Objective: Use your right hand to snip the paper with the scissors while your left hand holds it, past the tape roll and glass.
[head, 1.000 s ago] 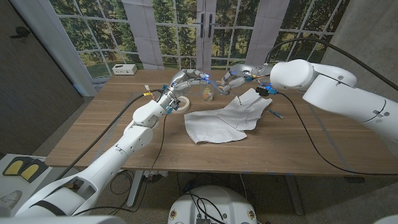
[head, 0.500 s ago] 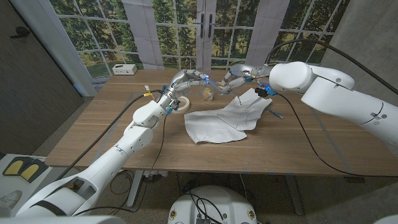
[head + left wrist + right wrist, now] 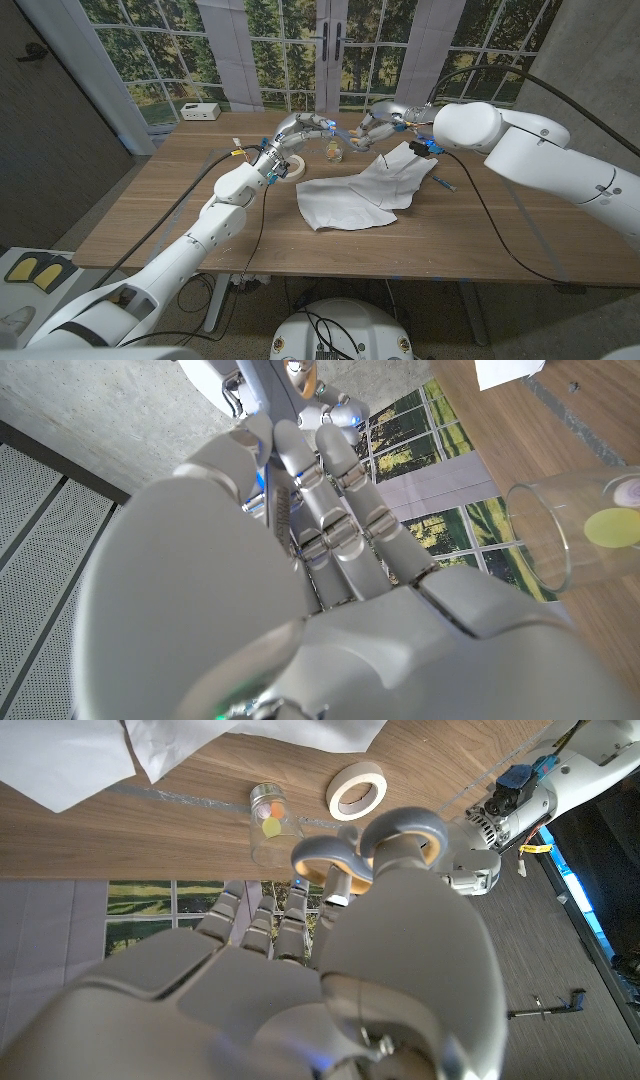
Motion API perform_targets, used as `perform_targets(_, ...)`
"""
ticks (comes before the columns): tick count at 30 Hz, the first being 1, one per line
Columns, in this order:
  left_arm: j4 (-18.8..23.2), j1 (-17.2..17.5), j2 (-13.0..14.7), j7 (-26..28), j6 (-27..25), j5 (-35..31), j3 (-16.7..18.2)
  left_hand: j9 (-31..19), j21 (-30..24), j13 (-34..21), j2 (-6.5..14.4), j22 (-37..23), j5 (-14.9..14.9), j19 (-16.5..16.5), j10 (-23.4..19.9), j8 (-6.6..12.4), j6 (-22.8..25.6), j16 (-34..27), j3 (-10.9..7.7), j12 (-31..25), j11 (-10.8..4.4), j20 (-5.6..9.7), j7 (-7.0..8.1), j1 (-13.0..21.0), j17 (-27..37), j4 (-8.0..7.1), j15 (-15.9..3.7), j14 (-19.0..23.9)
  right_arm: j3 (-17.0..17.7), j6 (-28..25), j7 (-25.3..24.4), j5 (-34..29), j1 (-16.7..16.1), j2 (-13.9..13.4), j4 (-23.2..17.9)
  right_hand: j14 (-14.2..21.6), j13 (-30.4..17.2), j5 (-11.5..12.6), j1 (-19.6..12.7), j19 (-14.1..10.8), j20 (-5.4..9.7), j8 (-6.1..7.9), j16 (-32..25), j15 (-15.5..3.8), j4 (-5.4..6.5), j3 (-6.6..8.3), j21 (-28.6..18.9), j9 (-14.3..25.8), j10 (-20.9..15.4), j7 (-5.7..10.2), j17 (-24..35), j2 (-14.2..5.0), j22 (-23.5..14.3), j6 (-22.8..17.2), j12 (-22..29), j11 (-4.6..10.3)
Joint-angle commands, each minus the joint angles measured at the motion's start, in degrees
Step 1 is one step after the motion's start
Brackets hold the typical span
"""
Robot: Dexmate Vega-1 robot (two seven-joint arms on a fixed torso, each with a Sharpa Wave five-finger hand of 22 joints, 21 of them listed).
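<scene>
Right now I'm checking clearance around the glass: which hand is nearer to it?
Left, narrowly. The left hand hangs just beside the glass on the tape roll side; the right hand is a little farther off on the opposite side, above the paper.

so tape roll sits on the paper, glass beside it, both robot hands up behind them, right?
Not quite: in the head view the tape roll sits on bare table, off the paper. The glass is beside it, with the left robot hand and right robot hand behind.
</scene>
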State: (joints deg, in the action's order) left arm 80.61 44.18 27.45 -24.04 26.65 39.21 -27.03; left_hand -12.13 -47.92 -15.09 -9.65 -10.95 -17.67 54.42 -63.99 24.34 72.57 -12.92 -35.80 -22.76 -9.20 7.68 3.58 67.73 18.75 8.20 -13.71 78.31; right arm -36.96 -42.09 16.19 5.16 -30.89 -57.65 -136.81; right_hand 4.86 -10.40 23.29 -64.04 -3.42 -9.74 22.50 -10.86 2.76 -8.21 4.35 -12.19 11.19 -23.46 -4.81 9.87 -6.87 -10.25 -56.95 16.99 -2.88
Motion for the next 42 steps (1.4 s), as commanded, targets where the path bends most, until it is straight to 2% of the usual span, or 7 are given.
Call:
perform_targets(1, -0.39, -0.12, -0.17, -0.17, 0.22, 0.12, 0.00, -0.06, -0.39, -12.65, 0.54, 0.07, -0.32, -0.28, -2.39, -0.27, 0.36, -0.29, -0.41, -0.33, -2.06, 2.39, 0.17, 0.08, 0.20, -0.09, 0.18, 0.08, -1.81, -2.85, 0.41, -1.05, 1.63, 0.91, 0.52, 2.79, -0.06, 0.11, -0.15, -0.88, 0.22, -0.45, -0.54, 0.88, 0.37, -0.84, 0.01, -0.17, -2.80, 1.75, 0.20, 0.20, -0.12, -2.33, 0.88, -0.37)
perform_targets(4, -0.58, -0.14, -0.27, -0.14, 0.31, 0.09, -0.01, -0.06, -0.51, -12.70, 0.58, 0.06, -0.31, -0.28, -2.44, -0.34, 0.30, -0.29, -0.42, -0.35, -2.04, 2.38, 0.20, 0.05, 0.20, -0.12, 0.18, 0.09, -2.34, -4.21, 0.11, -1.51, 1.97, 1.06, 0.28, 6.79, -0.06, -0.01, -0.38, -2.24, 0.39, -1.34, -1.05, 3.36, 0.49, -1.36, -0.13, -0.11, -6.23, 3.38, 0.22, 0.13, -0.10, -2.65, 1.67, -0.82)
perform_targets(11, -0.99, -0.41, -0.29, -0.59, 0.17, 0.15, -0.14, -0.06, -0.67, -12.65, 0.58, 0.09, -0.29, -0.39, -2.40, -0.40, 0.41, -0.32, -0.47, -0.24, -2.05, 2.38, 0.25, 0.05, 0.22, -0.12, 0.19, 0.15, -1.55, -4.79, -1.41, -0.69, 1.13, 1.31, 0.14, 8.74, -0.05, -0.34, -1.83, -3.32, 0.29, -1.31, -0.64, 3.15, 0.13, -1.33, -0.08, 0.13, -8.52, 4.79, 0.23, -0.46, -0.11, -5.21, 1.89, -0.26)
perform_targets(16, -1.27, -0.59, -0.39, -0.83, 0.18, 0.12, -0.24, -0.06, -0.82, -12.68, 0.62, 0.09, -0.26, -0.40, -2.45, -0.44, 0.52, -0.33, -0.50, -0.23, -2.05, 2.37, 0.22, 0.03, 0.23, -0.14, 0.19, 0.17, -1.39, -4.94, -1.83, -0.08, 1.00, 1.16, 0.25, 13.26, -0.20, -1.49, -1.40, -5.29, 1.24, -1.58, -1.24, 1.26, 1.34, -1.88, -0.26, 2.59, -16.54, 8.12, 0.41, -1.95, -0.15, -3.11, 3.97, 1.36)
perform_targets(27, -1.35, -0.62, -0.37, -0.82, 0.09, 0.05, -0.26, -0.09, -1.09, -12.75, 0.67, 0.11, -0.19, -0.50, -2.49, -0.51, 0.67, -0.41, -0.54, -0.22, -2.08, 2.30, 0.35, -0.04, 0.27, -0.18, 0.19, 0.29, -1.57, -5.26, -3.86, 0.13, 0.50, 1.23, -0.15, 20.90, -1.10, -4.60, 0.84, -9.90, 4.63, -1.44, -3.02, -4.30, 5.22, -0.20, -1.10, 9.31, -26.59, 9.56, 1.18, -4.81, -0.38, 5.15, 6.12, 5.59)
perform_targets(37, -1.34, -0.66, -0.24, -0.56, 0.05, -0.44, -0.37, -0.12, -1.34, -12.73, 0.69, 0.12, -0.12, -0.57, -2.66, -0.61, 0.66, -0.45, -0.57, -0.20, -2.15, 2.25, 0.47, -0.07, 0.30, -0.19, 0.18, 0.33, -1.13, -4.11, -4.32, 1.29, -0.08, 1.43, 0.49, 24.65, -5.50, -8.56, 1.84, -19.75, 8.49, 0.46, -4.94, -8.01, 9.24, 5.07, -5.41, 16.89, -25.12, 10.06, 2.96, -5.14, -1.75, 11.56, 7.37, 6.75)
perform_targets(42, -1.42, -0.65, -0.31, -0.64, 0.06, -0.34, -0.39, -0.13, -1.45, -12.68, 0.70, 0.13, -0.06, -0.62, -2.75, -0.66, 0.71, -0.48, -0.58, -0.18, -2.16, 2.25, 0.41, -0.11, 0.33, -0.21, 0.18, 0.37, -0.93, -3.95, -3.91, 2.24, -0.14, 1.41, 0.70, 25.32, -8.57, -9.66, 2.47, -21.38, 8.87, 1.66, -6.04, -10.57, 10.66, 6.93, -7.23, 19.91, -21.68, 10.42, 4.42, -5.31, -2.91, 13.30, 8.03, 7.36)
